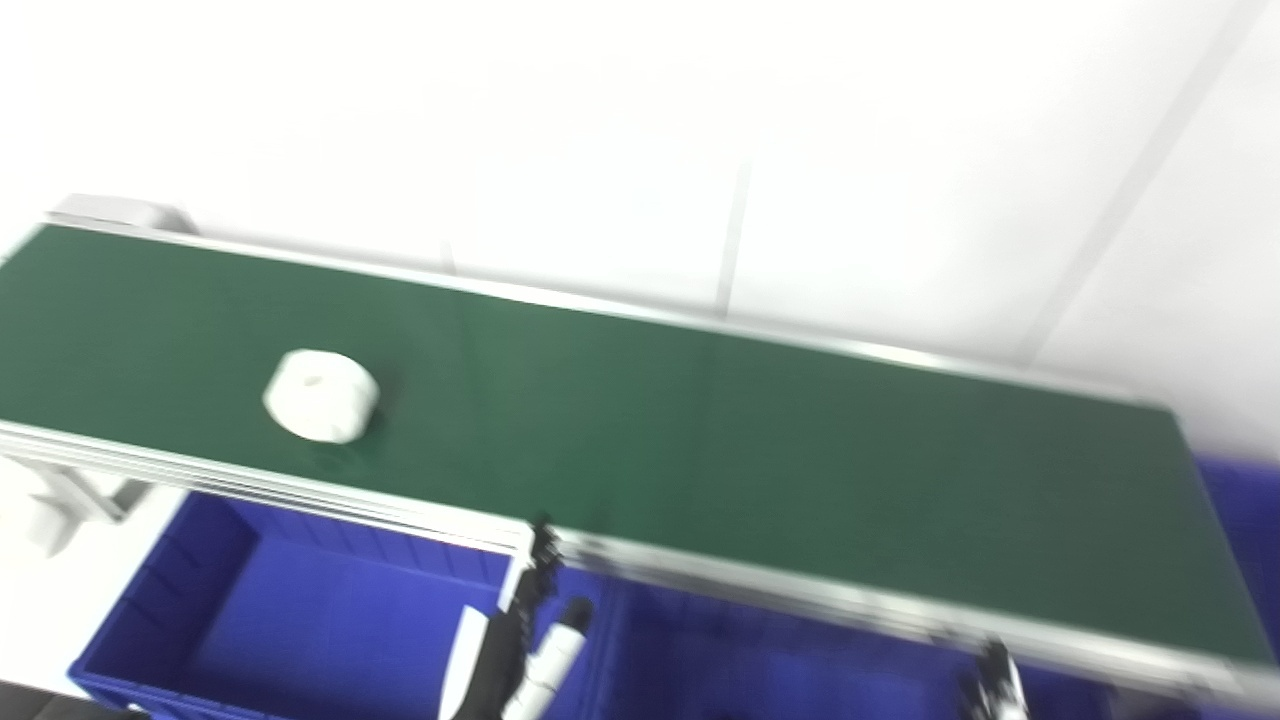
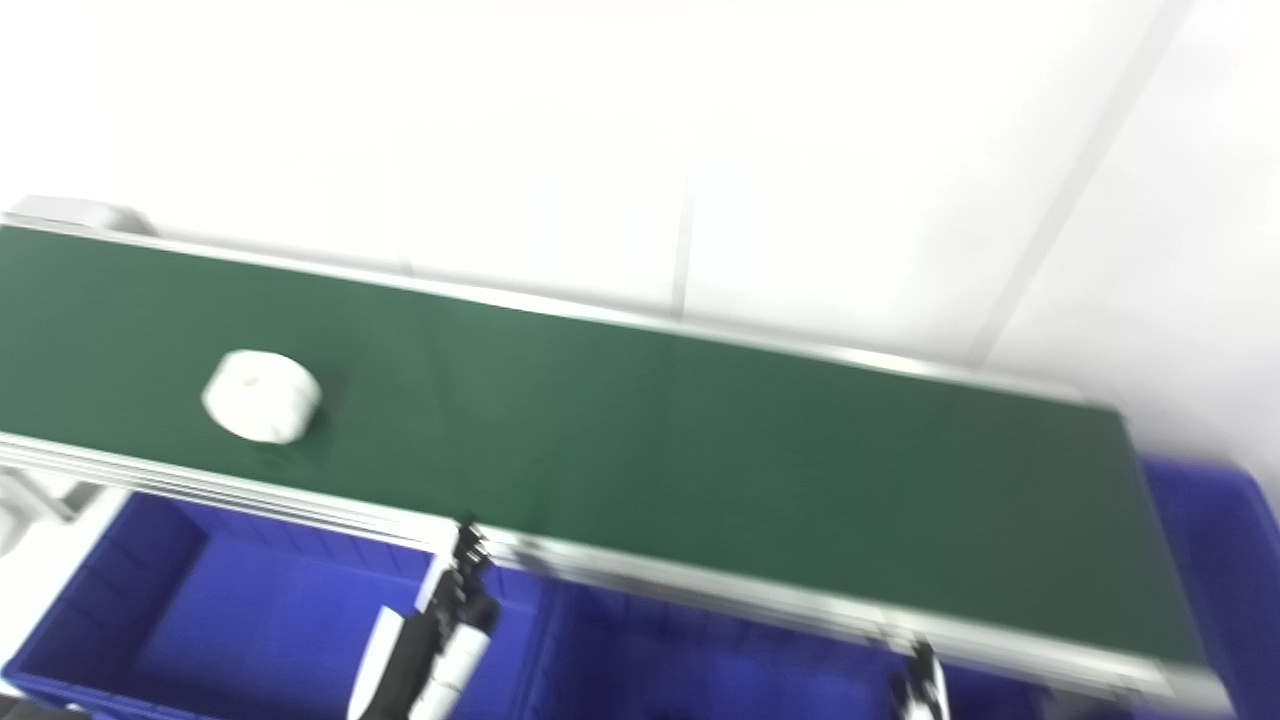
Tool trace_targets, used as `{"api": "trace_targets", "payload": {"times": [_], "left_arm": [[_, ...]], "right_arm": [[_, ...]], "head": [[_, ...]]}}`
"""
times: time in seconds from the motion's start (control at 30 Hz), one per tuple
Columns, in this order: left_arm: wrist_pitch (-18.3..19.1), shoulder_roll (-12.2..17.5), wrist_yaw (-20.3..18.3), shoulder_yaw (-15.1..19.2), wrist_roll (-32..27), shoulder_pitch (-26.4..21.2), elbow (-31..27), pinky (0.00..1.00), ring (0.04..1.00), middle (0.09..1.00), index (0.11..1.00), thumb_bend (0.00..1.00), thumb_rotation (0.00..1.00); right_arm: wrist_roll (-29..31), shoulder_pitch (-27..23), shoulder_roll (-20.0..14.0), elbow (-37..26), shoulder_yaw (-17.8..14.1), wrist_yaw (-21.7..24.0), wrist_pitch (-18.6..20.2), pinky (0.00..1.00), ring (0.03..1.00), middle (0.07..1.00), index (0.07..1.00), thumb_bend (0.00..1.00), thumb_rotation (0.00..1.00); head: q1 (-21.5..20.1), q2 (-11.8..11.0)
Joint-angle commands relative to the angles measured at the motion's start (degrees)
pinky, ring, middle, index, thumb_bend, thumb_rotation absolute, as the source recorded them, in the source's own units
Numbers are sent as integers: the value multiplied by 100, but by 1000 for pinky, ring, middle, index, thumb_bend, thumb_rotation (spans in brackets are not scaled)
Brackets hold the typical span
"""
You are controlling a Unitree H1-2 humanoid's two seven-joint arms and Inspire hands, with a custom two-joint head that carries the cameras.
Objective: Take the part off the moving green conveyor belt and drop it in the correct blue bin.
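Green conveyor belt [image 1: 700, 440] is seen carrying a white ring-shaped part [image 1: 321, 396] at nine o'clock. Below it, blue bins [image 1: 300, 620] are seen. The left hand [image 1: 525, 640] is raised at six o'clock, holding nothing, fingers apart. The right hand [image 2: 920, 685] is barely shown; its state cannot be told. More of a far-right bin [image 2: 1215, 560] is shown in the right eye view.

Both views are smeared by motion blur. The black-and-white left hand [image 1: 515, 650] is cut off by the bottom edge, and of the right hand [image 2: 922, 685] only fingertips are seen, perhaps spread. The blue plastic bins [image 1: 250, 610] are partly hidden by the green conveyor belt [image 1: 700, 440].
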Motion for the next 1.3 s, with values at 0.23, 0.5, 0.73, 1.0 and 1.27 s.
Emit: {"api": "trace_targets", "payload": {"times": [0.23,0.5,0.73,1.0,1.27], "left_arm": [[-609,-291,239,-287,206,-149,412,891,949,974,966,622,886],[-595,-340,277,-278,204,-194,476,836,922,965,959,637,861],[-476,-56,-65,-407,114,-88,-357,785,896,938,938,761,712],[-627,1490,-776,83,1616,-1058,-1702,790,813,793,795,942,574],[-418,2899,-1623,363,2365,-2645,-1100,847,833,816,795,955,473]], "right_arm": [[138,-153,1,141,-161,77,-412,1000,1000,1000,1000,588,1000],[173,-232,-47,282,-165,147,-438,1000,1000,1000,1000,501,1000],[196,-246,-23,272,-142,164,-397,1000,1000,1000,1000,518,1000],[236,-337,24,416,-59,257,-441,1000,1000,1000,1000,649,1000],[162,-473,104,573,-37,228,-504,1000,1000,1000,1000,594,1000]], "head": [[212,-352],[334,-306],[484,-302],[418,-407],[278,-534]]}}
